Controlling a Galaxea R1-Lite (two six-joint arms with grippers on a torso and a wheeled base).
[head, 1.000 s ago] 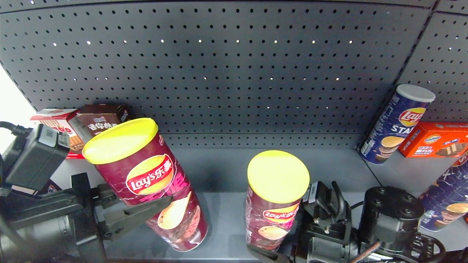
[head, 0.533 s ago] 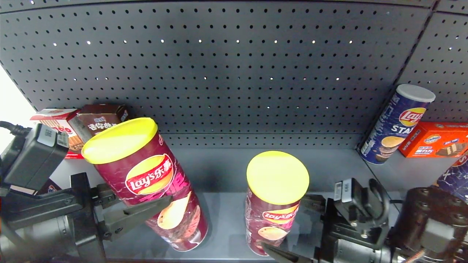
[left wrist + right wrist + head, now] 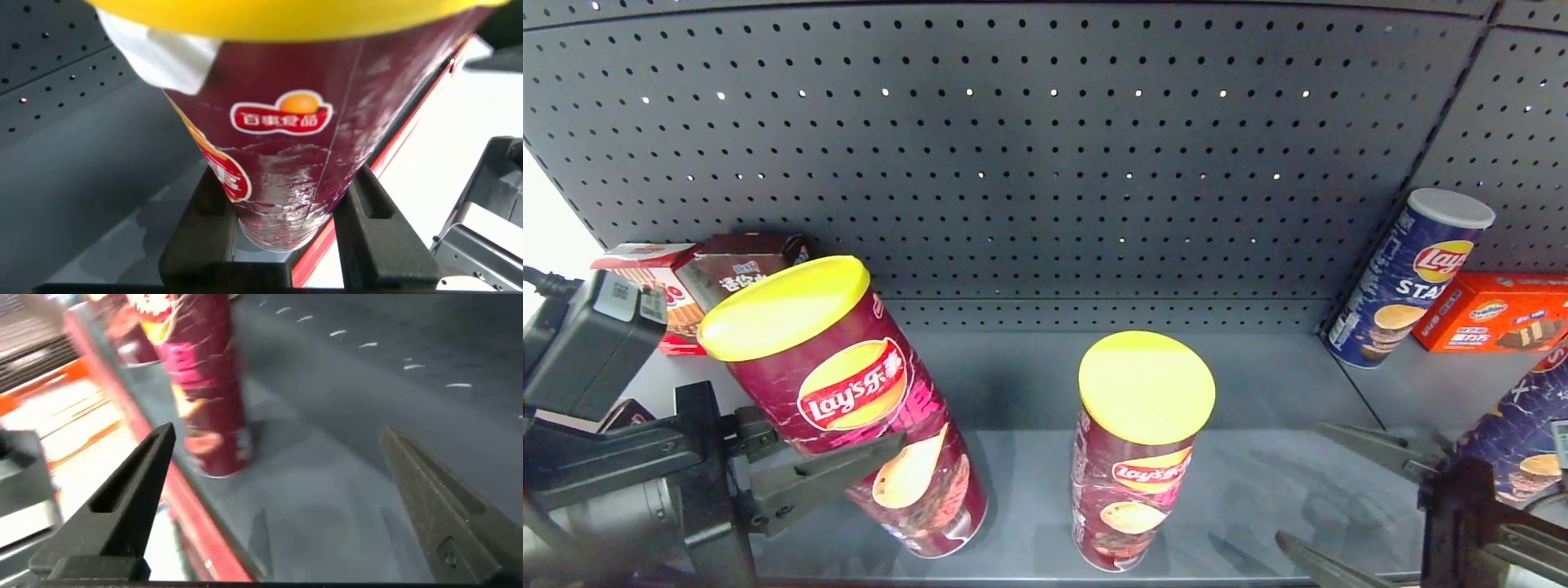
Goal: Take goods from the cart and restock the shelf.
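A maroon chips can [image 3: 849, 400] with a yellow lid leans to the left, its base on the grey shelf [image 3: 1029, 384] near the front edge. My left gripper [image 3: 866, 465] is shut on its lower half. In the left wrist view both fingers of the left gripper [image 3: 290, 233] press the maroon can [image 3: 286, 147]. A second maroon can [image 3: 1135, 457] stands upright in the middle of the shelf, free of any grip. My right gripper [image 3: 1298, 482] is open to the right of it, apart from it. The right wrist view shows the right gripper [image 3: 282, 498] spread wide, with that upright can [image 3: 208, 400] beyond it.
A blue chips can [image 3: 1409, 278] stands upright by the pegboard at back right, beside an orange box [image 3: 1494, 314]. Another blue can [image 3: 1519, 449] sits at the far right. Two snack boxes [image 3: 727, 269] stand at back left. Bare shelf lies between the maroon cans and behind them.
My right gripper has drawn back to the right, away from the upright can, which stays standing. The can in my left gripper has shifted slightly to the left.
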